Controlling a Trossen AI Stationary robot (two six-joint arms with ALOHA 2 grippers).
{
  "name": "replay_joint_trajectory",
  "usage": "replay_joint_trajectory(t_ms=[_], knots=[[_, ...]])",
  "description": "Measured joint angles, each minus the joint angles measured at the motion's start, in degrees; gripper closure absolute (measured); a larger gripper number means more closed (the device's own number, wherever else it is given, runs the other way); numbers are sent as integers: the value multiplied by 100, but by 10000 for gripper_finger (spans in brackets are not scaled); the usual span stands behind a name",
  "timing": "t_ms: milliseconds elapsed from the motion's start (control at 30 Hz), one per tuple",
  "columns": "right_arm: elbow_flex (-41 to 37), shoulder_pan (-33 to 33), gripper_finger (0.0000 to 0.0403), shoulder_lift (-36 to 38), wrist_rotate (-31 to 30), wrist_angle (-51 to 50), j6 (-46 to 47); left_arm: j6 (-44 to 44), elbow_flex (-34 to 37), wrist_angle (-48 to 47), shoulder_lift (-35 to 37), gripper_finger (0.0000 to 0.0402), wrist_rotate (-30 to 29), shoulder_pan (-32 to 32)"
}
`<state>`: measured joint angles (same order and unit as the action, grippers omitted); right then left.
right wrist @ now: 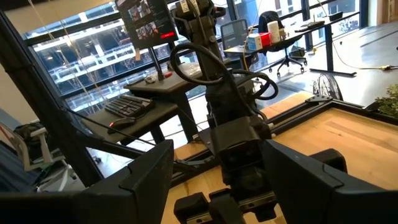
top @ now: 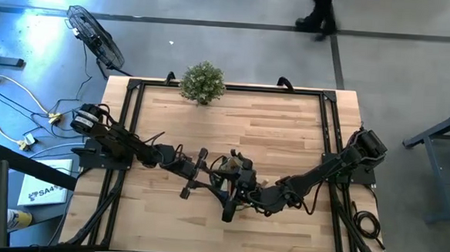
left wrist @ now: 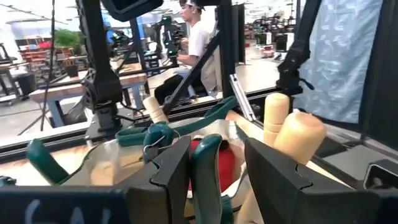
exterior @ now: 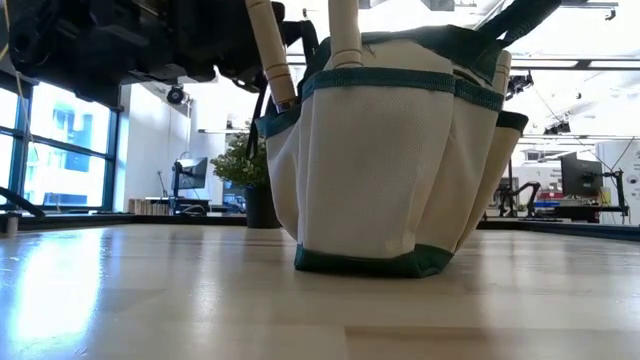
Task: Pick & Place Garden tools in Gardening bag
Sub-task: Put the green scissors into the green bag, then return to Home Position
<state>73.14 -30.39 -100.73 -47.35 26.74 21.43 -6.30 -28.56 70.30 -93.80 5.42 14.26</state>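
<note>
Bag (exterior: 385, 160) mid-table, arms crowding — plant (top: 202, 82) behind

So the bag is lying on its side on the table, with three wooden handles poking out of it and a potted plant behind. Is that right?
Not quite: the gardening bag stands upright on its base, as the low view shows. The rest holds: three wooden handles rise from it, and the potted plant sits behind it.
</note>
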Motion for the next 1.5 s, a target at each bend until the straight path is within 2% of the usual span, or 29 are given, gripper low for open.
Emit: replay_joint_trajectory(t_ms=[733,1500], knots=[[0,-35,165,0,133,-11,90,-115,-192,-209,0,254,21,0],[0,-76,165,0,131,-96,-67,-255,-188,367,0,254,25,0]])
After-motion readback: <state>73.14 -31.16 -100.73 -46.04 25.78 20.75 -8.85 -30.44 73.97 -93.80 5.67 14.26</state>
